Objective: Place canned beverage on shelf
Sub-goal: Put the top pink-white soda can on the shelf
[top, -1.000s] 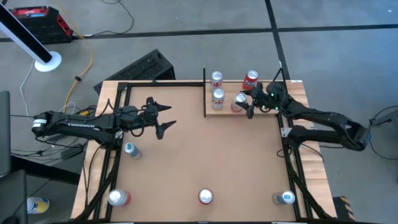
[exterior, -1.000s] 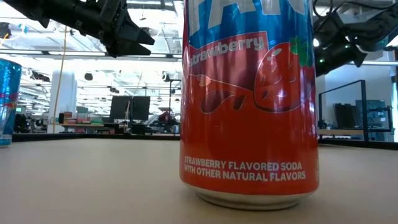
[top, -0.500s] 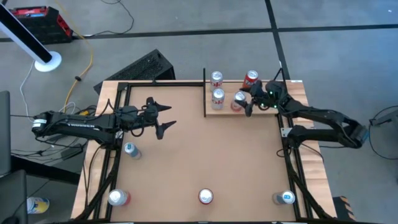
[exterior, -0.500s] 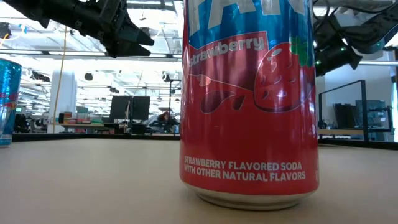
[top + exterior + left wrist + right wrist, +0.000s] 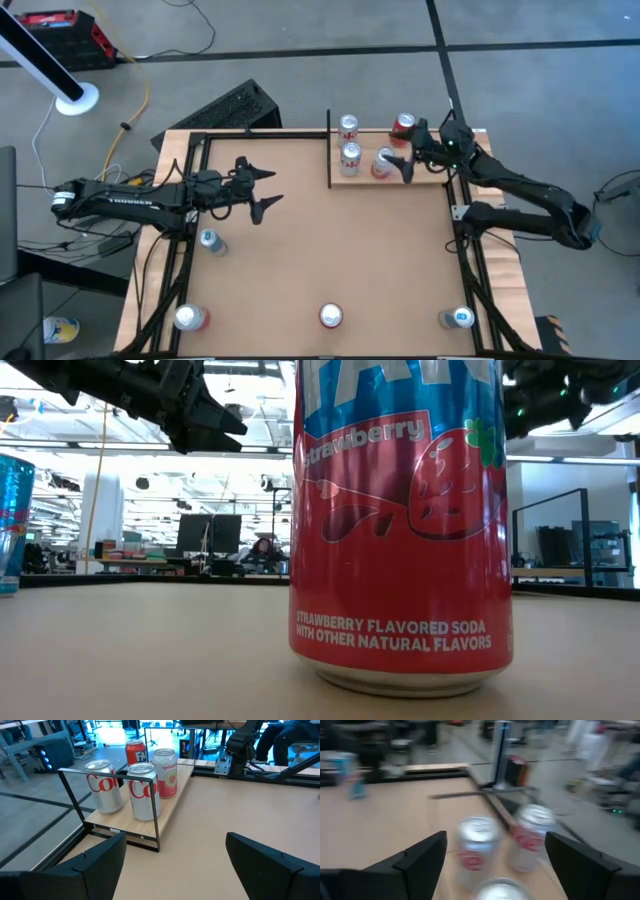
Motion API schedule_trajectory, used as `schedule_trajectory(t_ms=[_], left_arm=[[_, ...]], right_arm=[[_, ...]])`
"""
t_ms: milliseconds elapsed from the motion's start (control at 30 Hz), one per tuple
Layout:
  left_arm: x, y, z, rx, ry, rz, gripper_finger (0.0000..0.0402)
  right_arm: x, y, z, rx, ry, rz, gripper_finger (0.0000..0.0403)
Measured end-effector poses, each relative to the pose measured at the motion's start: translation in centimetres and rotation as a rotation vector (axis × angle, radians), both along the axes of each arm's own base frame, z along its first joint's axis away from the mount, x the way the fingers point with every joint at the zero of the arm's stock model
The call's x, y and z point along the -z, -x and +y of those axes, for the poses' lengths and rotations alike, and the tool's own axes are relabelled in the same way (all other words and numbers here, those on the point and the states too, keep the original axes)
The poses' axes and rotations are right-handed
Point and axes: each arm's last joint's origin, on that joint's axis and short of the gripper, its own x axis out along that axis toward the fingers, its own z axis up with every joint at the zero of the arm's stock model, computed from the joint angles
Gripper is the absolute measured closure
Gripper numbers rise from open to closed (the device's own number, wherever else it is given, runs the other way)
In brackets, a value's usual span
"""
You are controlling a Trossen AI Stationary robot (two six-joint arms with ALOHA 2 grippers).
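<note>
The shelf (image 5: 366, 174), a pale wood plank with black posts, sits at the table's far right and bears several upright cans. Among them are two silver-and-red ones (image 5: 144, 790), a red one (image 5: 136, 752) and a pale pink-labelled one (image 5: 385, 160). My right gripper (image 5: 408, 152) hovers open over the shelf's right part, above that pink-labelled can, touching nothing. In its wrist view the right gripper (image 5: 495, 837) frames blurred can tops (image 5: 477, 845). My left gripper (image 5: 272, 187) waits open over the table's left middle, pointing toward the shelf (image 5: 167, 812).
Loose cans stand on the tabletop: a blue one (image 5: 210, 240) at the left, and a red-and-silver one (image 5: 190, 318), a red one (image 5: 330, 316) and a blue one (image 5: 460, 318) along the near edge. The red strawberry can (image 5: 400, 530) fills the low view. Black frame rails (image 5: 180, 250) line the table's sides.
My right gripper has risen from the shelf's right part and shifted slightly toward the far edge; in the low view it has climbed almost out of the picture. The cans on the shelf stand where they were.
</note>
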Motion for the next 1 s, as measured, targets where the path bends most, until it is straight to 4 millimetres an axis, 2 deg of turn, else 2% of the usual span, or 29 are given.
schedule_trajectory(t_ms=[133, 233, 333, 500, 733, 800, 1000], left_arm=[[0.0, 0.0, 0.0, 0.0, 0.005, 0.003, 0.0074], [0.1, 0.0, 0.0, -0.002, 0.015, 0.0, 0.0074], [0.1, 0.0, 0.0, -0.004, 0.03, -0.004, 0.0074], [0.1, 0.0, 0.0, -0.006, 0.046, -0.008, 0.0074], [0.2, 0.0, 0.0, 0.009, 0.046, 0.0, 0.0074], [0.2, 0.0, 0.0, 0.009, 0.047, 0.001, 0.0074], [0.3, 0.0, -0.1, 0.008, 0.052, 0.016, 0.0074]], right_arm=[[-0.4, -0.3, 3.0, -0.17, -0.052, 0.043, 0.0066], [0.3, -0.9, 5.1, -0.226, -0.129, 0.107, 0.0098], [1.3, -1.6, 6.9, -0.207, -0.168, 0.2, 0.0137], [2.8, -2.5, 8.7, -0.07, -0.12, 0.355, 0.0223], [5.3, -3.3, 8.8, 0.068, -0.072, 0.566, 0.0376], [5.7, -3.5, 8.3, 0.083, -0.053, 0.592, 0.0387], [6.1, -3.5, 6.6, 0.158, -0.062, 0.626, 0.0374]])
